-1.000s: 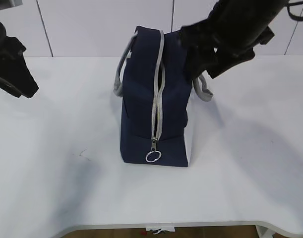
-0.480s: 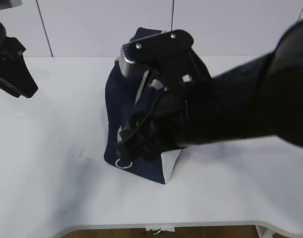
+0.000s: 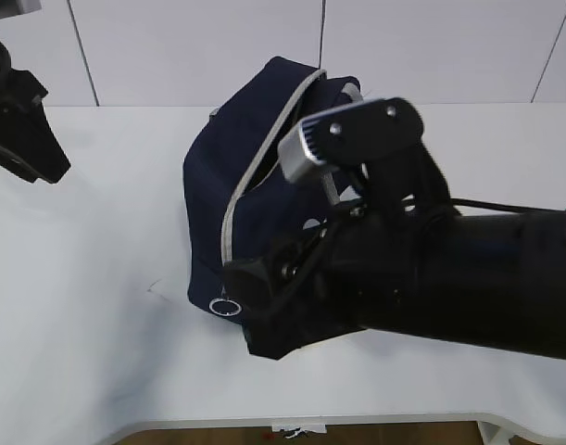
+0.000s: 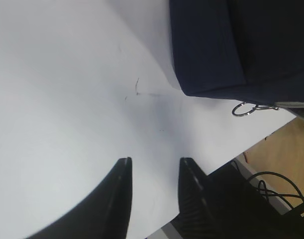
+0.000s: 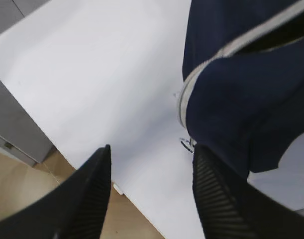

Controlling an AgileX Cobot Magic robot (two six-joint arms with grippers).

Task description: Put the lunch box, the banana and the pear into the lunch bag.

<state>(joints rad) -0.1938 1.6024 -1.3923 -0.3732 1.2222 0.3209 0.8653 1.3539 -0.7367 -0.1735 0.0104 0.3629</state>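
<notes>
Navy fabric fills the middle of the scene: the lunch bag (image 3: 255,176) sits tilted on the white table (image 3: 97,306), leaning over with its grey zipper (image 3: 255,171) running down the near face to a silver ring pull (image 3: 224,307) at the bottom. From the room-side camera the right arm (image 3: 431,278) crosses in front of the bag's lower right part and hides it; its fingers cannot be made out there. The right wrist view fills that gap: the right gripper (image 5: 152,194) has its two dark ribbed fingers (image 5: 219,199) spread wide with nothing between them, hovering over the table edge just in front of the bag's zipper end and ring. The left gripper (image 3: 23,130) hangs well away at the far left of the exterior view. Only its own camera shows the jaws: the left gripper (image 4: 154,191) is parted, with nothing between its fingers, above bare table, with the bag's corner and ring pull (image 4: 243,108) off to the upper right. Lunch box, banana and pear show in no view.
</notes>
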